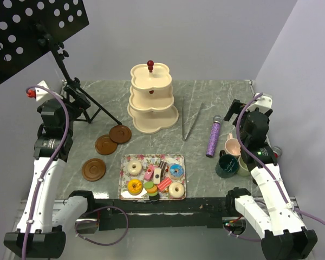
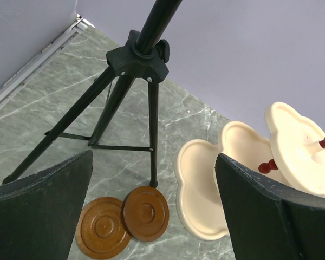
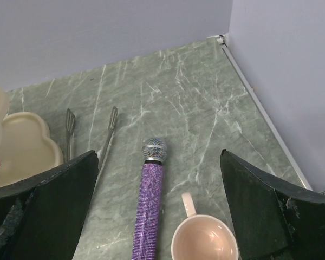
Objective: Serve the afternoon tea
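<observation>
Pink mug (image 3: 205, 239) near the spread right gripper (image 3: 157, 157), not touching.

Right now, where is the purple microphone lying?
In the top view the purple microphone lies on the right side of the table, between the metal tongs and the pink mug, its head at the far end.

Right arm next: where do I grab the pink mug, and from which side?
I'd take the pink mug by its far rim, from above, one finger inside: it stands upright, mouth open, and the dark teal mug crowds its near side.
</observation>
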Available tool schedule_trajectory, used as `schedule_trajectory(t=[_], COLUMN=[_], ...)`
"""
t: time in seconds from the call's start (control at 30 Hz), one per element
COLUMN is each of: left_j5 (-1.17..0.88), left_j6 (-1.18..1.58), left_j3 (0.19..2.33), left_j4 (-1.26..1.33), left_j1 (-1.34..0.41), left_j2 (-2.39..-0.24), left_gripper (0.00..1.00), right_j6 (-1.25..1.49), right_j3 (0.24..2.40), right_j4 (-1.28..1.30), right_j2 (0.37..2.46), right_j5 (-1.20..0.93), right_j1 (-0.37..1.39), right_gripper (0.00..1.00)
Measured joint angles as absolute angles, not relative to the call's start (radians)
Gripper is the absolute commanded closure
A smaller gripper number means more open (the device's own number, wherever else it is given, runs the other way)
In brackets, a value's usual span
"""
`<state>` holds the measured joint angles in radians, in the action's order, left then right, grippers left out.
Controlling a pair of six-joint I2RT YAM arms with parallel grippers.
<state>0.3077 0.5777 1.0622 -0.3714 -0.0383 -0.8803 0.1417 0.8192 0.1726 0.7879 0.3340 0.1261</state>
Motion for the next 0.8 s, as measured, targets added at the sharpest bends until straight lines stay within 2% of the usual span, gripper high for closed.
schedule_trajectory(t=[0.4,0.8], left_j5=[0.307,0.281], left_j6=[0.619,0.623], left_j3=[1.074,1.084], left_j4=[-0.406,-0.518], left_j1=[-0.038,-0.038], left_j2=[-0.92,-0.992], left_gripper=[0.0,0.0], right_j6=[0.25,0.315], right_j3=[0.875,1.056], right_j4=[0.243,0.492], right_j2=[0.841,1.17], right_j5=[0.275,0.108], right_j1=[0.126,0.171], right_gripper=[0.0,0.0])
